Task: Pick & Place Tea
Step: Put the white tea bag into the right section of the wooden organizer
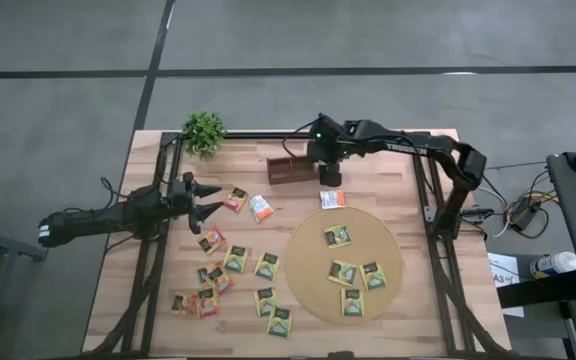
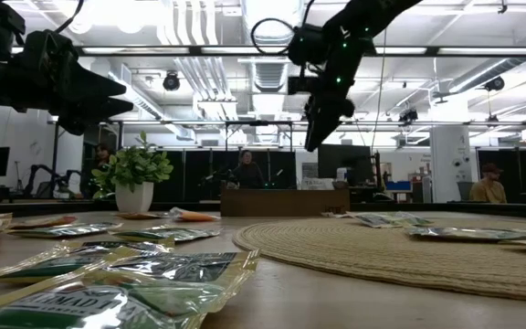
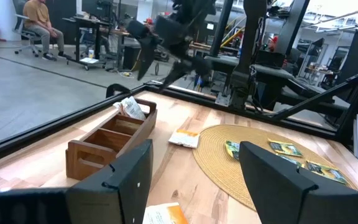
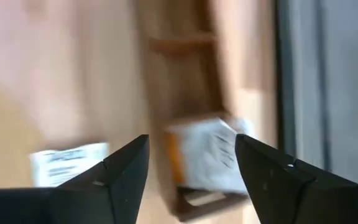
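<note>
Left gripper [image 1: 214, 199] at centre left of the high view, hanging above the bare wood, jaws spread wide and empty. Just right of its fingertips, an orange-red sachet [image 1: 235, 199], then a white-and-orange sachet [image 1: 260, 208], both flat on the table [image 1: 408, 160]. Below them, in the lower left of the frame, a loose scatter of tea sachets [image 1: 236, 259]: small flat squares, mostly yellow-green with a dark label in the middle, a few orange-red among them, some overlapping at the lower left. In the low view the nearest ones glossy and crinkled, lying flat in the foreground.

At top centre, wooden tray [image 1: 291, 169], with a white sachet [image 3: 131, 108] standing tilted in its end slot, as seen in the left wrist view. Right gripper [image 1: 328, 176] poised over that tray's right end, jaws wide, holding nothing. Just below it, another white-and-orange sachet [image 1: 333, 199] on the wood, beside the upper edge of the round woven mat [image 1: 313, 275]. On the mat, right of centre, four yellow-green sachets [image 1: 338, 236], well apart from one another.
</note>
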